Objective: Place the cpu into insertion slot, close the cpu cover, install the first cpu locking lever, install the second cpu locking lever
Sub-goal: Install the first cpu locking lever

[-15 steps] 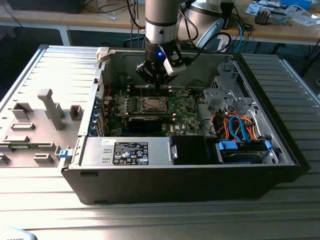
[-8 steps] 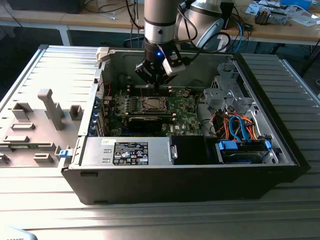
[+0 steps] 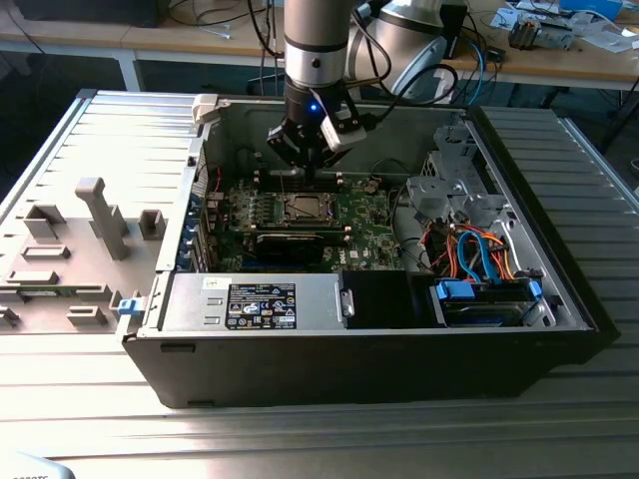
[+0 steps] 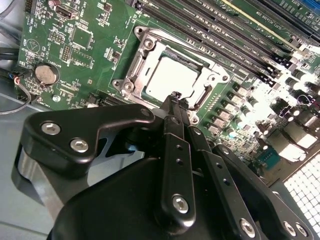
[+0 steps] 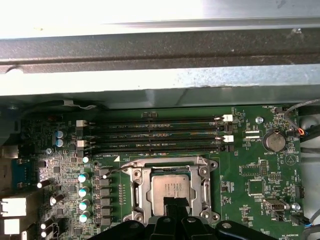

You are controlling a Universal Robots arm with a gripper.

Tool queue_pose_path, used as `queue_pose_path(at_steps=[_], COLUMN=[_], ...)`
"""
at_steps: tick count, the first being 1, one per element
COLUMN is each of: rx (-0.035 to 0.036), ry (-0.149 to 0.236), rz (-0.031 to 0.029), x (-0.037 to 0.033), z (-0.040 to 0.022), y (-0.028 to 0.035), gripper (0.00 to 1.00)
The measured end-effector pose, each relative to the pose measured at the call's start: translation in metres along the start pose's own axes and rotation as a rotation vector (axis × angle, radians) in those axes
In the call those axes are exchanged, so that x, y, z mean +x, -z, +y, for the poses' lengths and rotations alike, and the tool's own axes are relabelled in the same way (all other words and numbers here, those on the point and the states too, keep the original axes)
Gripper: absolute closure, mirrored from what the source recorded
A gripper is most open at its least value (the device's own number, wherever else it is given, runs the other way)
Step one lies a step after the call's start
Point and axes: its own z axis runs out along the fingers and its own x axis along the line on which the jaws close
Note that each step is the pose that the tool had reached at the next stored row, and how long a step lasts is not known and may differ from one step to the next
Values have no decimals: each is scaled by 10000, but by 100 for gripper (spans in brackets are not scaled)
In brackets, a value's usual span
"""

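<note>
Four walls of the open computer case [image 3: 329,374] on the ribbed worktop [image 3: 300,439] fence in the green board [image 3: 369,215], so we see free room only from above, where the arm [image 3: 315,50] reaches in. In the exterior view a black card [image 3: 290,242] lies just beside the socket [image 3: 287,210] on the near side. A grey drive cage [image 3: 449,195] stands well apart toward the exterior view's right, and the far case wall [image 3: 250,130] rises close behind the claw [image 3: 305,170]. In the first wrist view that case wall [image 5: 150,85] runs along the row of memory slots [image 5: 150,135], which sit just beside the socket [image 5: 212,164]; a coin battery [image 5: 274,141] lies well apart from it. The chip [image 5: 169,186] rests flat in the socket, with the silvery cover frame [image 5: 141,190] lying down around its edges. In the second wrist view the claw [image 4: 178,100] has its two black fingers [image 4: 172,130] pressed together with nothing between them. Its tips hang at the rim of the cover frame [image 4: 139,65], over one edge of the chip [image 4: 170,80]; we cannot tell whether they touch the metal.
</note>
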Motion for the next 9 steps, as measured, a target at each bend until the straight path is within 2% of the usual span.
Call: queue_pose_path(at_steps=[5, 9], rx=[1, 0], ry=[-2, 0], rz=[0, 0], x=[12, 78], z=[-1, -2], y=[0, 1], gripper=[89, 89])
